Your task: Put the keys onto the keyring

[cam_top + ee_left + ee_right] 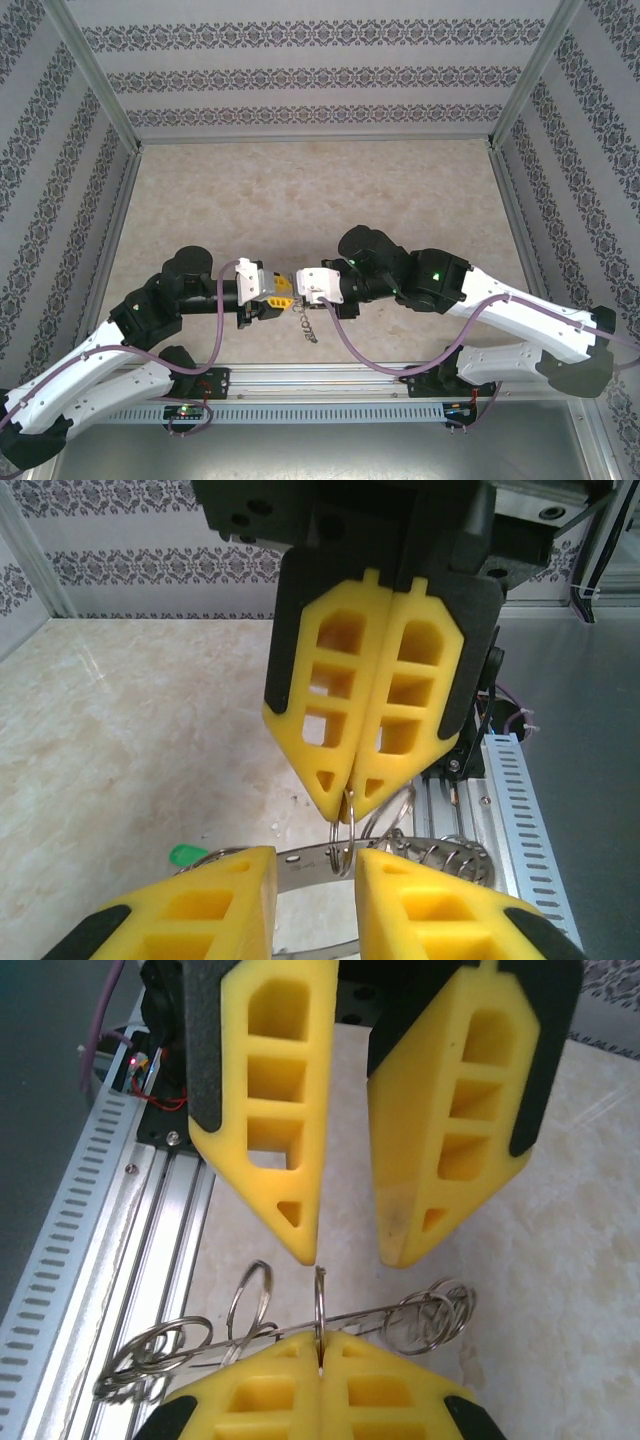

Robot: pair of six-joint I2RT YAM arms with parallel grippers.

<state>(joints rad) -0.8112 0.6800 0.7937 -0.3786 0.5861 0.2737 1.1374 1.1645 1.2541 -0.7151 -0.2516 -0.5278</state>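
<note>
The ring [300, 865] sits crosswise between the two grippers, its flat band fringed with thin wire loops. One upright loop [318, 1295] on it is pinched by the right gripper [320, 1345], whose fingers are pressed flat together on the wire. That grip probably steadies the ring and holds a loop up for threading.

Facing it across the ring, the left gripper [350, 1258] holds nothing. Its jaws stand a narrow gap apart, with the tips just beside the pinched loop, likely lining up to take or spread it. Whether they touch the ring I cannot tell.

The key [183, 855] is up off the table [120, 730], beside the ring's band.

The left wrist view gives the key's green head and the ring's flat band running between the left fingers. The right wrist view gives the row of loops edge-on, with the rail [120, 1260] beside the ring. The top view gives both arms meeting over the ring.
</note>
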